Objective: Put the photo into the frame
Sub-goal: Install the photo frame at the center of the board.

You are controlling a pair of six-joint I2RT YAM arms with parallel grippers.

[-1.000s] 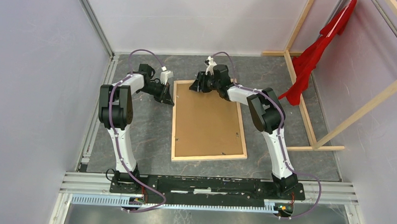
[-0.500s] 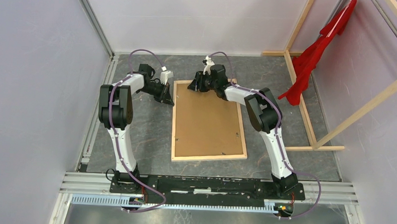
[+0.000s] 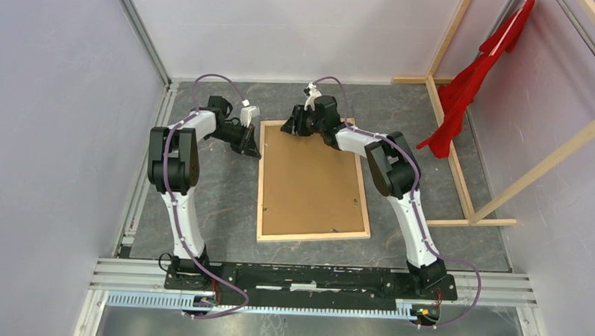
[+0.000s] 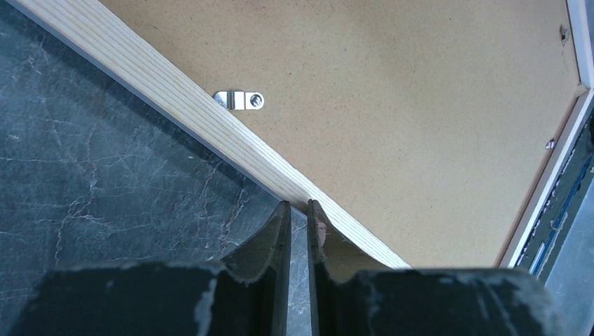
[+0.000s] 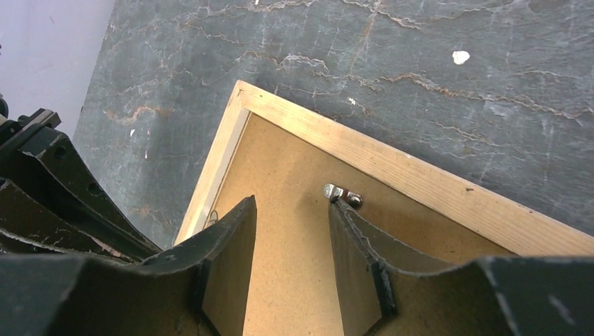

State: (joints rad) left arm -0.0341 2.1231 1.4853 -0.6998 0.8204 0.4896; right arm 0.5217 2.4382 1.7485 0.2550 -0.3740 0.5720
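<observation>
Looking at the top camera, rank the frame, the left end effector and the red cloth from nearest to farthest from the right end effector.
1. Frame: right beneath the right end effector, which hangs over its far-left corner.
2. Left end effector: just to the left, at the frame's left edge.
3. Red cloth: far off to the right, at the back.

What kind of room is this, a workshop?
Probably a robot test booth: left arm and right arm bolted to a metal rail, plain pale walls around the table, bare wooden beams at the side.
</observation>
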